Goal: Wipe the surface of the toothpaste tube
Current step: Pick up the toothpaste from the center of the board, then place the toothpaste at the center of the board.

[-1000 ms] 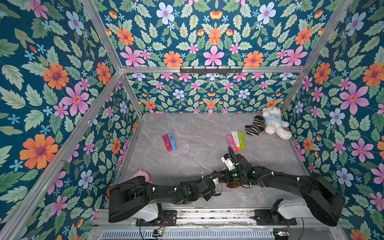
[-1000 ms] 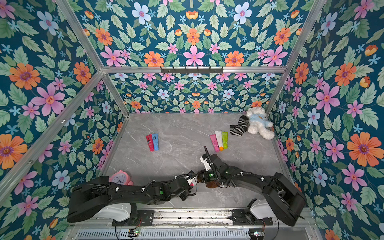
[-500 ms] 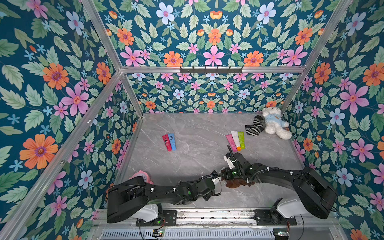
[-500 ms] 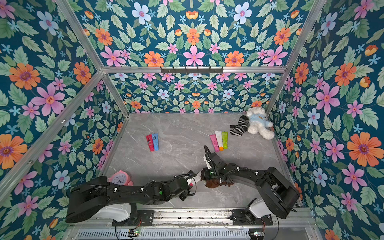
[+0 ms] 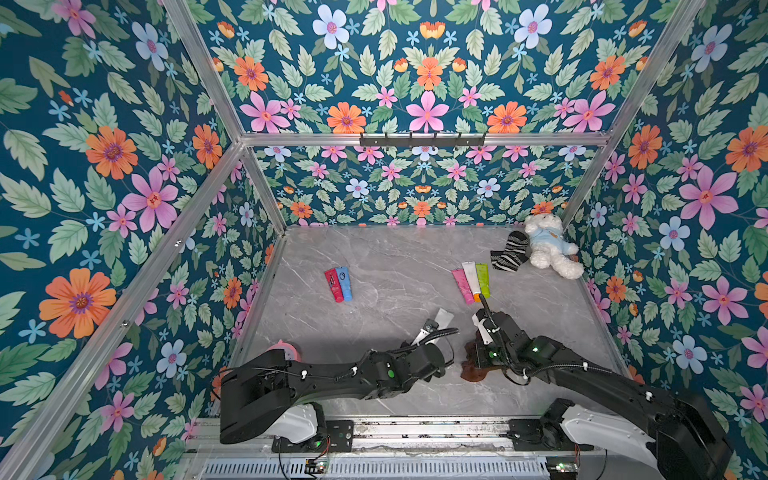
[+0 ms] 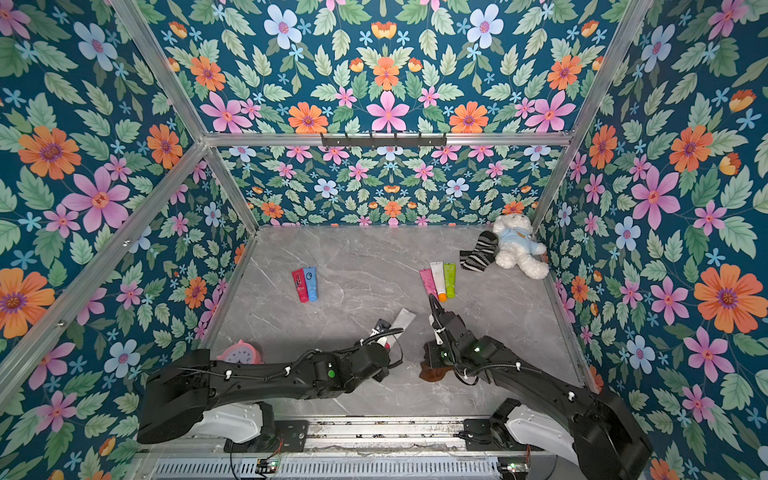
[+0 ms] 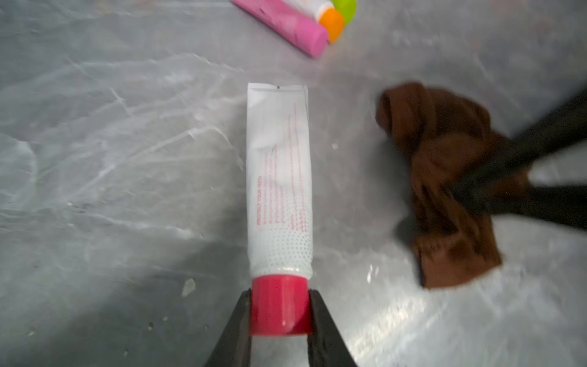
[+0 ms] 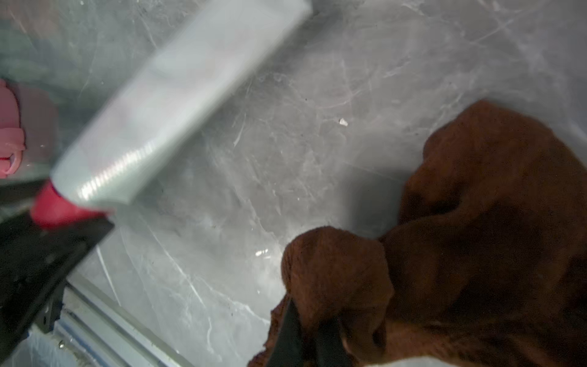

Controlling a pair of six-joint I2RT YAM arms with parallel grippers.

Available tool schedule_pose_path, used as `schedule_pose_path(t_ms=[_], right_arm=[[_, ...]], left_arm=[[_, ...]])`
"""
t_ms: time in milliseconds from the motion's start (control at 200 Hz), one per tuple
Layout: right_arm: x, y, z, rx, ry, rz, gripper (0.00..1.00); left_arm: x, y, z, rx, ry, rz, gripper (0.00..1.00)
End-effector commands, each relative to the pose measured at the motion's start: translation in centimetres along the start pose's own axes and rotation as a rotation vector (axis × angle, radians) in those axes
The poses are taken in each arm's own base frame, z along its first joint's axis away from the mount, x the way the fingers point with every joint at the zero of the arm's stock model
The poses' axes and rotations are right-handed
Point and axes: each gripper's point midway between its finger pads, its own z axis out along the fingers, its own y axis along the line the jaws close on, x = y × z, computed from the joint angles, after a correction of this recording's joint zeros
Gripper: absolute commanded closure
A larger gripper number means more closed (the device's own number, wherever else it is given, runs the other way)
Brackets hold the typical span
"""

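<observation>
Mostly white toothpaste tube (image 7: 279, 178), red-capped, faint red print.

A white toothpaste tube (image 7: 279, 178) is clamped at its red cap (image 7: 279, 305) between the jaws of the left gripper (image 7: 280, 297); it is seen against the grey marbled table (image 7: 127, 159). A brown cloth (image 7: 444, 165), apart from it, is pinched by the blurred right gripper (image 7: 460, 190). A pink tube (image 7: 286, 25), an orange cap (image 7: 332, 22) and a green cap (image 7: 344, 8) are seen beyond the crimped end.
</observation>
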Motion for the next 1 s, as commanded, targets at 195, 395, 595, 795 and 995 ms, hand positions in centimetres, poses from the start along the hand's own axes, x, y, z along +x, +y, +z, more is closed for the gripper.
schedule_pose_path(t_ms=[195,395,595,795,995], right_arm=[[1.2,-0.1,-1.1,-0.062,-0.054,-0.026,1.00],[1.1,0.1,-1.0,-0.069,-0.052,-0.030,1.00],[1.0,0.0,-1.0,-0.066,-0.054,-0.030,1.00],[1.0,-0.1,-1.0,-0.057,-0.063,-0.028,1.00],[1.0,-0.2,-0.8,-0.054,-0.055,-0.028,1.00]], left_arm=[[-7.2,3.7,5.9,-0.098,-0.138,-0.333,1.00],[-8.7,1.3,10.4,-0.003,-0.116,-0.409,1.00],[-7.9,-0.2,13.5,0.078,-0.082,-0.487,1.00],[-7.7,-0.9,15.6,0.086,-0.063,-0.506,1.00],[-7.6,-1.9,17.5,0.091,-0.043,-0.513,0.96]])
